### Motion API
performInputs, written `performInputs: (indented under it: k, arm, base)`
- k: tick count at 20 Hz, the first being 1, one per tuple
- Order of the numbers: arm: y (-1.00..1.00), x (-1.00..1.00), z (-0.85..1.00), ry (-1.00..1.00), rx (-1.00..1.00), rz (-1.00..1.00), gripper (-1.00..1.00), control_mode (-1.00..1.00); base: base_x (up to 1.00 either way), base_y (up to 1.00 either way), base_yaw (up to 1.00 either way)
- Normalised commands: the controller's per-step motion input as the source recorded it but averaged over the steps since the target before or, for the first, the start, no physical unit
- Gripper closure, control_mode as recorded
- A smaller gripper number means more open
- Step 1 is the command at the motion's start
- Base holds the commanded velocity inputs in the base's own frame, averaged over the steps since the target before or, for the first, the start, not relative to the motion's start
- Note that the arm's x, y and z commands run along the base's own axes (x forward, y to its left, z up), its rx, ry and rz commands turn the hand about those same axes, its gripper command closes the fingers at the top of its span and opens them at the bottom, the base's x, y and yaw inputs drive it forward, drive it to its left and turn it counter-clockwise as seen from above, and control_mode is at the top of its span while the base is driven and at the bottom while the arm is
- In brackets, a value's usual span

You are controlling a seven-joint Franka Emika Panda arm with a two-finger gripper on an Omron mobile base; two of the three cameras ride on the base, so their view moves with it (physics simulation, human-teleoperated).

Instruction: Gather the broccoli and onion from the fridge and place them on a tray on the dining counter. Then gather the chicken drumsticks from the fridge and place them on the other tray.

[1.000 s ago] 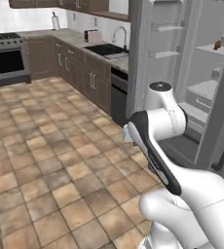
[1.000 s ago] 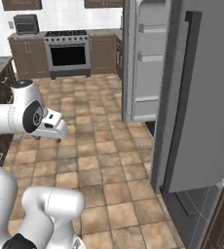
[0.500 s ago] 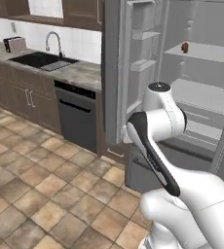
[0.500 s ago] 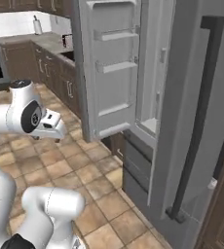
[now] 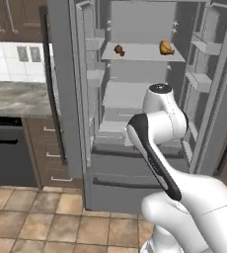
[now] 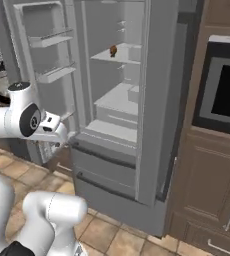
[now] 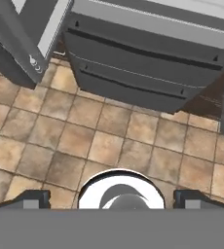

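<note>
**A:** What is the biggest thing in front of the robot?

**B:** The fridge. Both of its upper doors stand swung wide, the left door and the right door. I judge they are open like that so the arm can reach straight onto the shelves.

**A:** And the arm?

**B:** The arm is folded up tight in front of the fridge, level with its lower shelves. That looks like a tucked carrying posture rather than a reach, since nothing of it is inside the fridge.

**A:** Which way is the hand pointing?

**B:** Down. It looks at the bottom drawers of the fridge and at the floor tiles just in front of them.

**A:** What about the pincer?

**B:** The gripper is released. Its two dark tips sit far apart with only floor and a white round part of the robot showing between them, so it carries nothing. Wide jaws would suit taking a rounded piece of food next.

**A:** Where is the food?

**B:** It is high inside the fridge, on the upper shelf. A darker brown piece lies toward the shelf's left end and an orange-golden piece toward its right end, well apart. The orange-golden one looks plump enough to be a drumstick. The darker one is too small for me to tell onion from drumstick.

**A:** So what does the next move call for?

**B:** I'd say the hand must be raised from drawer height to that shelf and turned to face into the fridge.
</note>
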Motion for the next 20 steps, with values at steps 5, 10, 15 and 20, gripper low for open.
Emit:
performInputs:
  k: [5, 10, 15, 20]
  arm:
    - [0.00, 0.00, 0.00, 0.00, 0.00, 0.00, -1.00, 1.00]
    - [0.00, 0.00, 0.00, 0.00, 0.00, 0.00, -1.00, 1.00]
    - [0.00, 0.00, 0.00, 0.00, 0.00, 0.00, -1.00, 1.00]
    - [0.00, 0.00, 0.00, 0.00, 0.00, 0.00, -1.00, 1.00]
  base:
    - [0.51, 0.55, -0.74]
    - [0.40, 0.79, -0.42]
    - [0.32, -0.25, -0.06]
    - [0.14, -0.89, 0.06]
